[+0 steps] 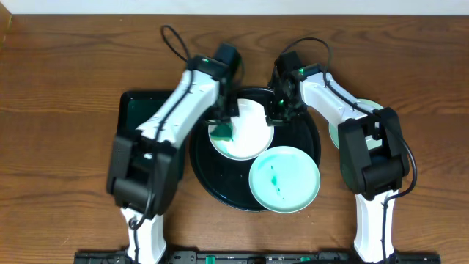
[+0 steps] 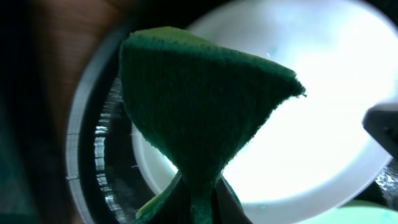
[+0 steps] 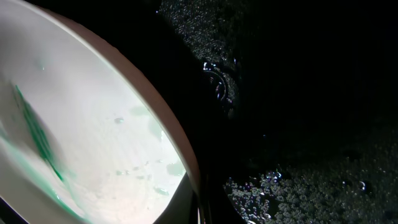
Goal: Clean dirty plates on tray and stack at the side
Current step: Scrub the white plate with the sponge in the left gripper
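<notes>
Sponge (image 2: 205, 106) fills the left wrist view; overhead adds a smeared plate (image 1: 284, 178).

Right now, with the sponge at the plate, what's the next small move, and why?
Probably sweep the sponge across the plate: the left gripper pinches it at the plate's left edge, and the right wrist view shows green streaks on the plate.
</notes>
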Robot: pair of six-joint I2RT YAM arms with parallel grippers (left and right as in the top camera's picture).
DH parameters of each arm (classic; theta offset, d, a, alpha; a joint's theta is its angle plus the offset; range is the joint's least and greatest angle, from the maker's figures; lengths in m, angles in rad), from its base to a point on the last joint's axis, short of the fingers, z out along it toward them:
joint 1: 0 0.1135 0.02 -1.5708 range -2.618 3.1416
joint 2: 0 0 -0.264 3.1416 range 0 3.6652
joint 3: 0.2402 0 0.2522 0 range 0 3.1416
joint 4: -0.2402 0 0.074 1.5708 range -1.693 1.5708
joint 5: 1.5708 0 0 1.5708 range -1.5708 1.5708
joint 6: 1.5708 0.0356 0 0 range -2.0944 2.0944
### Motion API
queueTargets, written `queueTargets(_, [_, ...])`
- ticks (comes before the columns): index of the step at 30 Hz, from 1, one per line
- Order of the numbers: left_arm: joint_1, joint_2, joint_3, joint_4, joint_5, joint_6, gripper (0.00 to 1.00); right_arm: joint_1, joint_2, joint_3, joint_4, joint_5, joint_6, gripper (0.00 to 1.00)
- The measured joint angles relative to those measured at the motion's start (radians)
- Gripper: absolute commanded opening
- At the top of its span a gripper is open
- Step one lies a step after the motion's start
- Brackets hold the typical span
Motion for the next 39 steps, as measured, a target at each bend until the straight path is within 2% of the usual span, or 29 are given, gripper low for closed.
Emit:
queueTargets(8, [-0.053,0.07,-0.075,0.145,0.005,-0.112,0.08,0.0,0.0,0.0,0.0,0.0,0.0,0.01])
queueTargets(11, [-0.053,0.065,-0.097,0.185,0.019,-0.116,0.07,0.0,0.0,0.0,0.0,-0.001,0.0,0.01])
queueTargets(16, [-0.041,0.062,-0.108,0.308,0.167,0.082,0.07,0.0,0.0,0.0,0.0,-0.001,0.0,0.01])
queueTargets(18, [-0.042,0.062,-0.109,0.312,0.174,0.116,0.07,0.0,0.0,0.0,0.0,-0.001,0.0,0.01])
queueTargets(20, [-0.043,0.062,-0.108,0.301,0.138,0.096,0.07,0.0,0.0,0.0,0.0,-0.001,0.0,0.01])
queueTargets(24, [-0.069,0.062,-0.098,0.228,-0.022,-0.048,0.07,0.0,0.0,0.0,0.0,-0.001,0.0,0.01])
queueTargets(27, [-0.071,0.062,-0.094,0.165,-0.082,-0.109,0.07,0.0,0.0,0.0,0.003,-0.002,0.0,0.01])
queueTargets(29, [-0.069,0.062,-0.094,0.169,-0.048,-0.073,0.07,0.0,0.0,0.0,0.003,-0.003,0.0,0.01])
queueTargets(35, [-0.047,0.062,-0.101,0.204,0.243,0.209,0.07,0.0,0.001,0.0,0.003,-0.003,0.0,0.01])
queueTargets(39, [-0.059,0.062,-0.11,0.235,0.299,0.259,0.07,0.0,0.001,0.0,0.003,-0.003,0.0,0.01])
